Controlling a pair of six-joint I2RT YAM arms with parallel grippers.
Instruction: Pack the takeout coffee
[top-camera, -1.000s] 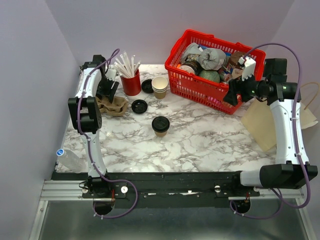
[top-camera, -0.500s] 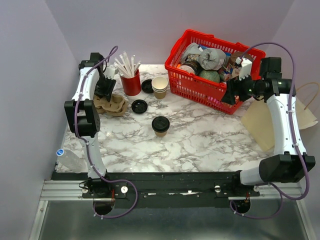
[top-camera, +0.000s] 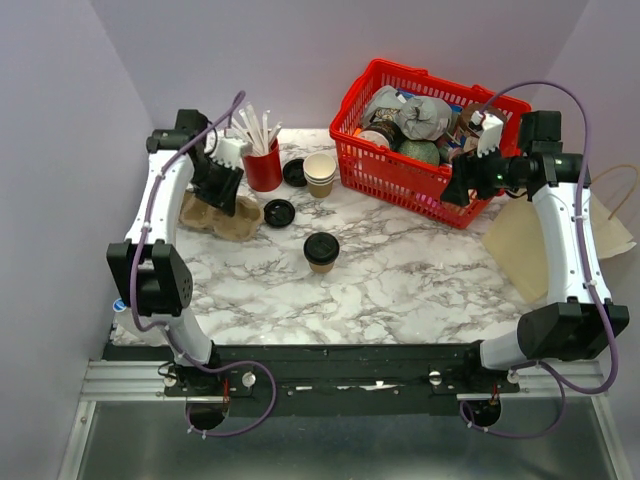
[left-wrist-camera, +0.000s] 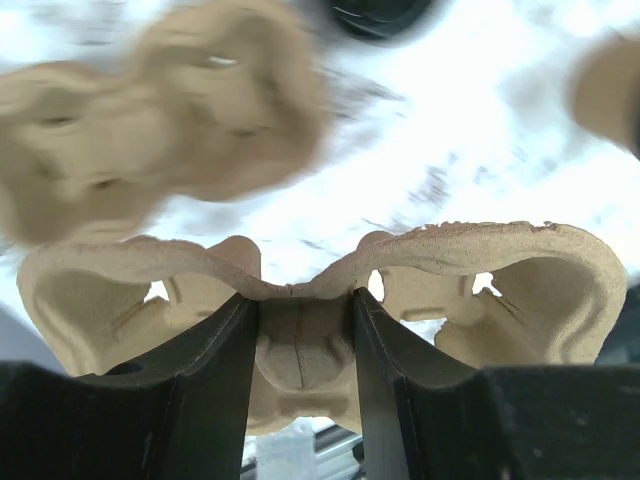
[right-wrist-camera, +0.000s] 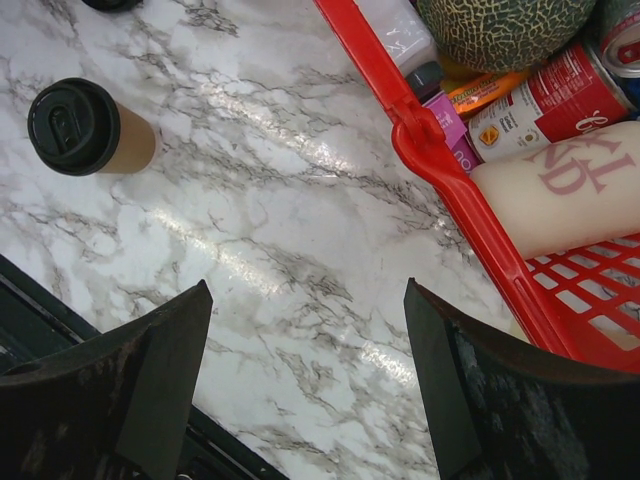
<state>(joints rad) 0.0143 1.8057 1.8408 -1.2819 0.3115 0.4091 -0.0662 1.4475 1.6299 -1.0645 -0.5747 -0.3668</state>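
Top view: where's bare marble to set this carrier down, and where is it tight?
Free: the broad near strip between the lidded coffee cup and the table's front edge, and the patch bounded by that cup, the red basket and the paper bag. Crowded: back left, around straw cup, loose lid, cream cups.

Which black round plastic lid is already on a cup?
The black lid on the small brown kraft-paper cup; the other two lids lie loose on the marble table.

My right gripper (right-wrist-camera: 308, 300) hangs over the marble table (right-wrist-camera: 270, 235), fingers spread wide with nothing between them. The takeout coffee (right-wrist-camera: 98, 128), black-lidded, stands at upper left. The red basket (right-wrist-camera: 445, 195), full of groceries, sits at right.
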